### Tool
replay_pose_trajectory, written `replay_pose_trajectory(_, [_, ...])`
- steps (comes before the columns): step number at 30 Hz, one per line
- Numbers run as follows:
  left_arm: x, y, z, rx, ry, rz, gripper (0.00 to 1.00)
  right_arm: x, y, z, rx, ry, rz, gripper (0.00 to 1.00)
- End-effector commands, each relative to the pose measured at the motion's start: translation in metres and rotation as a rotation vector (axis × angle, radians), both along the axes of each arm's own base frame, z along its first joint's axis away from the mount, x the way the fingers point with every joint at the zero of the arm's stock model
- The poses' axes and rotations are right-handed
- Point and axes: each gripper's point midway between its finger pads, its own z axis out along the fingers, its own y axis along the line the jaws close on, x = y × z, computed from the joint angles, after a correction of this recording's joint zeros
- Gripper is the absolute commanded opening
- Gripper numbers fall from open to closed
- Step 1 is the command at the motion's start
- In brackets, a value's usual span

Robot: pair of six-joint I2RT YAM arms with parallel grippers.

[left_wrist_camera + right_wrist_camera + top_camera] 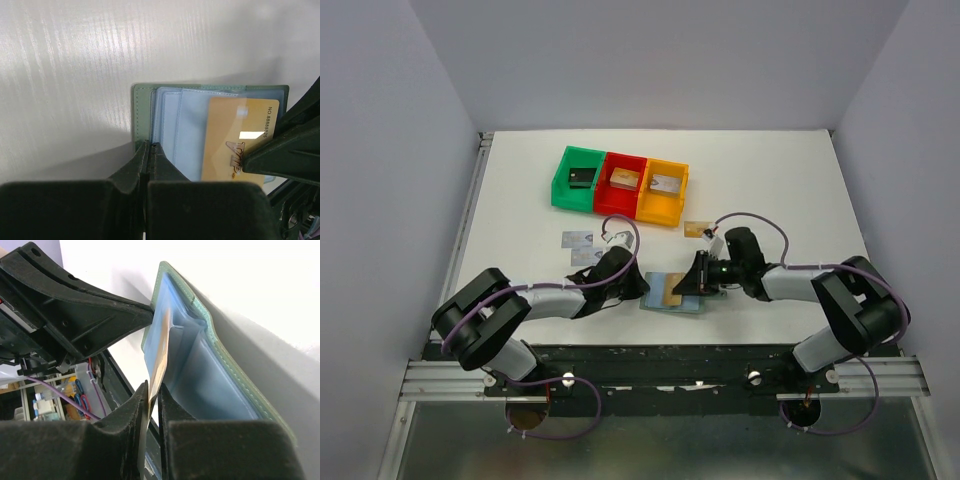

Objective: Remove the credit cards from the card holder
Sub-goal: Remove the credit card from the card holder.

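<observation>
Where the card sits: the tan-gold card (235,145) stands partly out of a pale blue pocket of the card holder (142,107), which lies open on the counter (75,75) between my two arms.
Handling: I judge the card light, stiff and slick; the holder is soft and could slide.
Hold: the exposed edge, drawn out along the pocket.
Right gripper (153,390): narrowed around that edge; whether it bites, I cannot tell.
Left gripper (149,146): fully closed, tips on the holder's green edge.
</observation>
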Motion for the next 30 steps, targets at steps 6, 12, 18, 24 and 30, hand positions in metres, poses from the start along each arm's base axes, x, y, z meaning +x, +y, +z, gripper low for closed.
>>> replay_pose_trajectory(6, [-0.053,0.060,-0.063,0.257,0.194,-0.014,0.00,-0.001,-0.011,-0.006,-0.039,-0.010,-0.024,0.09])
replay_pose_trajectory(12, [-0.054,0.062,-0.060,0.249,0.182,-0.015,0.00,-0.002,-0.021,-0.008,-0.089,-0.004,-0.050,0.01])
replay_pose_trajectory(18, [-0.052,0.060,-0.052,0.240,0.160,-0.026,0.00,-0.004,-0.033,-0.006,-0.147,-0.011,-0.075,0.00])
replay_pose_trajectory(24, [-0.037,0.048,-0.014,0.205,0.060,-0.068,0.00,-0.001,-0.057,0.007,-0.307,-0.058,-0.114,0.00])
replay_pose_trajectory(30, [-0.015,0.023,0.067,0.062,-0.132,-0.110,0.55,0.013,-0.080,0.059,-0.408,-0.236,-0.155,0.00])
